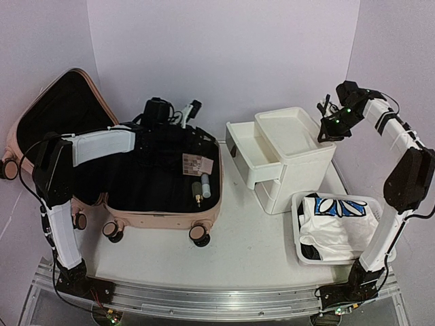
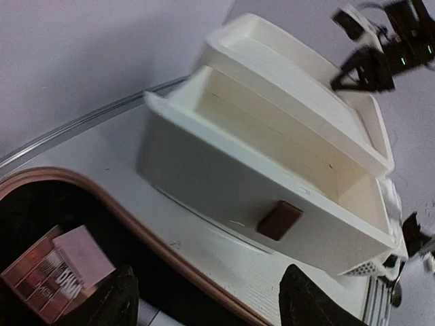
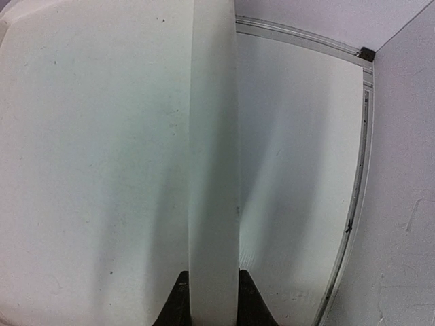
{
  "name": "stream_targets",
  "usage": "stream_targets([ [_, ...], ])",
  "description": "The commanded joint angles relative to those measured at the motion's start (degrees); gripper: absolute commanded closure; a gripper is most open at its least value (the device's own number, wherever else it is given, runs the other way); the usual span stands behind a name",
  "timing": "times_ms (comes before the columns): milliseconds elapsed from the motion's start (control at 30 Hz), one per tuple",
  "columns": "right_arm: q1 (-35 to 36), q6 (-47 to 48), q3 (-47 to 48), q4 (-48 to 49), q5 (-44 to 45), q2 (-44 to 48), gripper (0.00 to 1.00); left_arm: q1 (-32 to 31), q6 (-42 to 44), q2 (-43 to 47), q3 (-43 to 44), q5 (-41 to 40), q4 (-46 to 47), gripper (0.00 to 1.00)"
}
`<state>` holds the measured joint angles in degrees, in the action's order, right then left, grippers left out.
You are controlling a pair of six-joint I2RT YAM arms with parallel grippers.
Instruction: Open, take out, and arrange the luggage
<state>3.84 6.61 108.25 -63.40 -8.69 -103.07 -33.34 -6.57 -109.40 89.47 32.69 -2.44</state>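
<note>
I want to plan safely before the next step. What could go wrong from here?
The right gripper clamps the rim of the white plastic drawer unit; any pull could drag or tip it. Its pulled-out drawer juts towards the pale-pink hard-shell suitcase, so the open left gripper might strike it when it swings across.

Soft light is shining down from above, making everything bright. The white rim [image 3: 213,170] squeezed in the right pincer [image 3: 212,302] is dropping a pale shadow on the table [image 3: 306,136] to that pincer's right. Ahead of the left pincer [image 2: 207,299] the drawer unit [image 2: 258,183] is looking a bit fuzzy, and the pincer's own fingers [image 2: 112,302] are blurring. Beside them the luggage [image 2: 34,217] is swallowing the light, and the table edge is bending.
</note>
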Motion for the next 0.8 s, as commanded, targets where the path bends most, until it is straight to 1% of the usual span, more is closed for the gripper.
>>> stream_targets([
  [0,-1.16,-5.58,-0.75,0.64,-5.49,3.7,1.0,8.01,-16.84,2.72,-1.91,1.5,1.31,0.31],
  [100,-1.14,-6.17,-1.66,1.13,-6.56,4.05,1.0,11.61,-23.89,-1.63,-1.37,1.35,0.47,0.34],
  [133,-1.17,-6.17,-1.98,1.39,-6.83,4.1,1.0,12.88,-26.43,-4.36,-0.53,2.11,0.31,0.36],
  [200,-1.17,-7.99,-2.49,1.43,-7.1,4.26,1.0,14.06,-29.31,-8.52,1.75,3.39,-0.04,0.38],
  [267,-1.19,-8.34,-3.04,1.46,-7.46,4.51,1.0,14.15,-30.17,-11.69,3.93,3.13,-0.15,0.38],
  [333,-1.17,-8.37,-3.57,1.5,-7.65,4.9,1.0,14.09,-30.76,-14.01,5.64,1.16,-0.22,0.38],
  [500,-1.11,-8.54,-4.48,1.6,-8.03,5.92,1.0,13.43,-32.9,-17.22,6.31,-5.13,-0.27,0.39],
  [600,-1.2,-8.76,-4.49,1.62,-8.31,5.82,1.0,12.93,-34.33,-19.55,7.02,-5.89,-0.25,0.39],
  [700,-1.19,-9.04,-4.35,1.74,-8.61,5.44,1.0,12.61,-35.54,-22.37,9.21,-4.81,-0.24,0.43],
  [733,-1.2,-9.1,-4.28,1.78,-8.78,5.35,1.0,12.6,-35.97,-23.03,9.58,-4.42,-0.16,0.46],
  [767,-1.18,-9.22,-4.25,1.78,-8.95,5.26,1.0,12.52,-36.18,-23.51,10.11,-3.91,-0.19,0.52],
])
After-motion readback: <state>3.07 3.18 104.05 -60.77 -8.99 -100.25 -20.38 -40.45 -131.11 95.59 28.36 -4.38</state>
